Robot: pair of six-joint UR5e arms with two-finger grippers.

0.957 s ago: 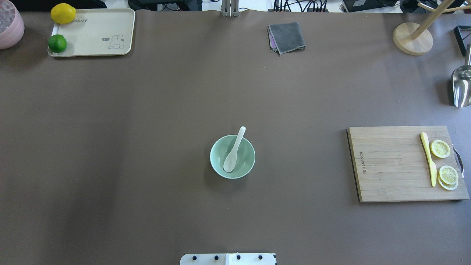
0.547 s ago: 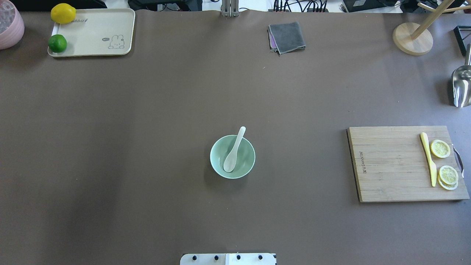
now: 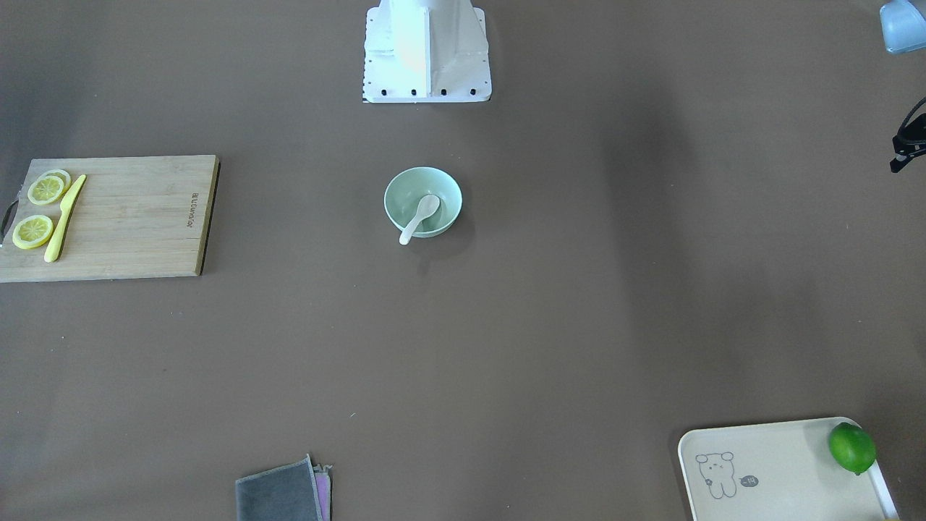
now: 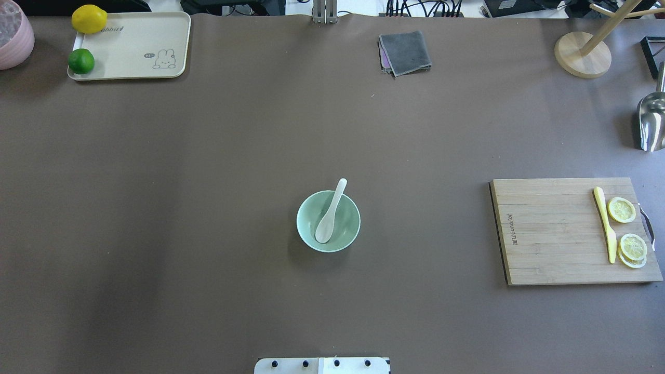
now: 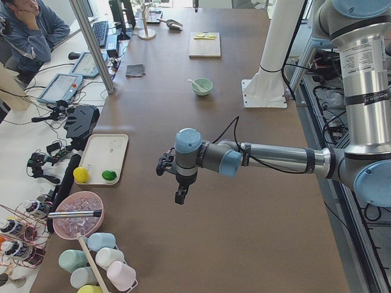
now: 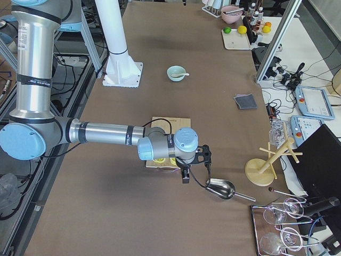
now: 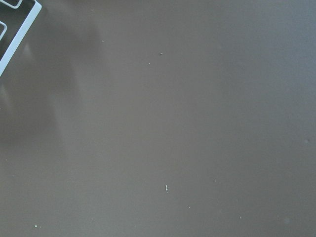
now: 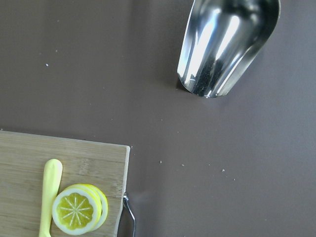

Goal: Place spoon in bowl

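Spoon [image 4: 331, 213] lies in bowl [image 4: 349, 228], scoop at the bottom, handle over the rim. Left gripper [image 5: 178, 194] and right gripper [image 6: 184, 177] hang well away; spread or pressed together, I cannot tell.

At the table's far left corner lies a cream tray [image 4: 130, 47] with a rabbit drawing; a lemon [image 4: 89, 19] sits at its far left corner and a lime [image 4: 81, 61] at its left edge; a pink bowl [image 4: 13, 36] stands just left of it; a folded grey cloth [image 4: 405, 52] lies far, right of centre; a wooden stand [image 4: 582, 54] and a metal scoop [image 4: 652, 124] occupy the far right; nearer on the right, a bamboo cutting board [image 4: 550, 234] carries a yellow knife [image 4: 605, 223] beside lemon slices [image 4: 622, 210].
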